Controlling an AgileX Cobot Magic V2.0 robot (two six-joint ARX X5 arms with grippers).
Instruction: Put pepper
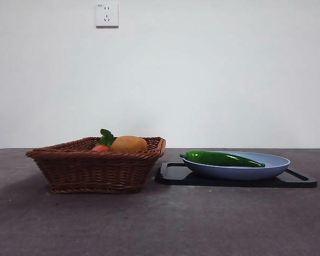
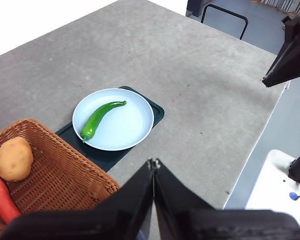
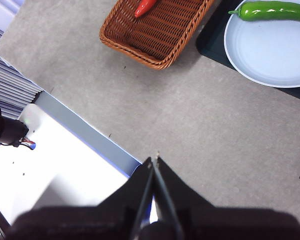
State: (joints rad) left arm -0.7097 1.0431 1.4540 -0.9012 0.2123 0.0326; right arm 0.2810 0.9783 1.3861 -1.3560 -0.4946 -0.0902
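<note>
Blue plate (image 1: 274, 166) is seen on a black tray (image 1: 301, 181); the green pepper (image 1: 222, 158) lies in it along the side nearest the basket, stem end toward the basket. Wicker basket (image 1: 96, 170), just beside the tray, holds a round orange-yellow fruit (image 1: 129, 143) and a red item with green leaves (image 1: 101, 147). Grey table (image 1: 160, 224) around them is unobstructed. Left gripper (image 2: 154, 162) and right gripper (image 3: 154, 160) are held well above the table, jaws pressed together, nothing gripped or touched.
</note>
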